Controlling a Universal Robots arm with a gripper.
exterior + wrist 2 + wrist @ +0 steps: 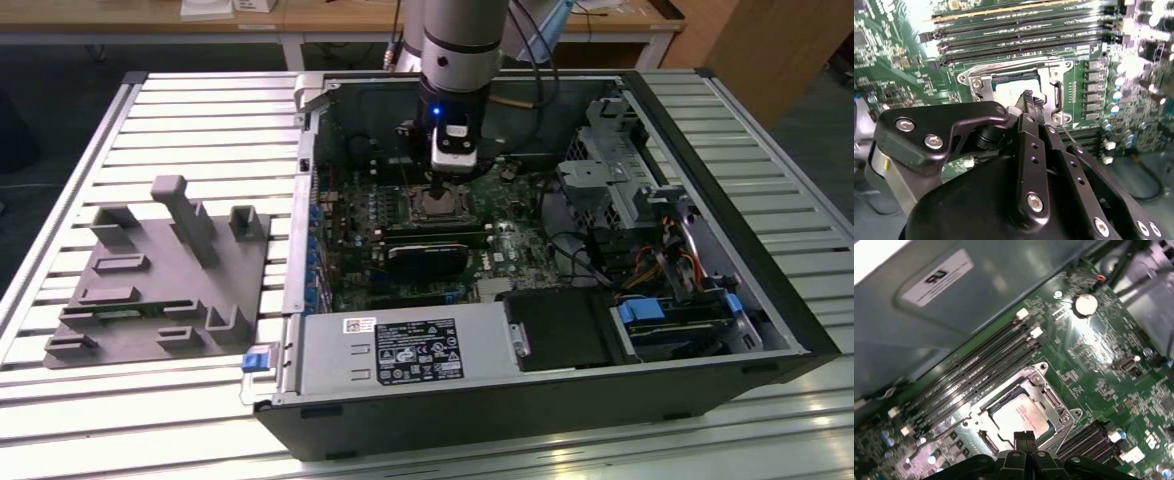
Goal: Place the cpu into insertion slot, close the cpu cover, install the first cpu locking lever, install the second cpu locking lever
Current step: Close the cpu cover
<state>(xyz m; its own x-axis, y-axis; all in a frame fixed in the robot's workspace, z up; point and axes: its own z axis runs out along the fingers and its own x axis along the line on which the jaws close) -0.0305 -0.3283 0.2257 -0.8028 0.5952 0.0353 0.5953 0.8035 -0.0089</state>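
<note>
Silver cpu cover (pixel 1053 399) seemingly frames the cpu (pixel 1021 416) in the first wrist view; claw (pixel 1023 436) clenched, empty; exterior view shows arm (pixel 461 40) upright.

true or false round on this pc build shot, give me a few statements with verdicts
1. The cpu sits in the insertion slot. True.
2. The claw holds the cpu up in the air. False: the claw is shut with nothing in it, its tips low at the edge of the cpu cover.
3. The cpu cover lies down around the cpu. True.
4. The grey fixture lies inside the computer case. False: it lies on the table outside the case, at the exterior view's left.
</note>
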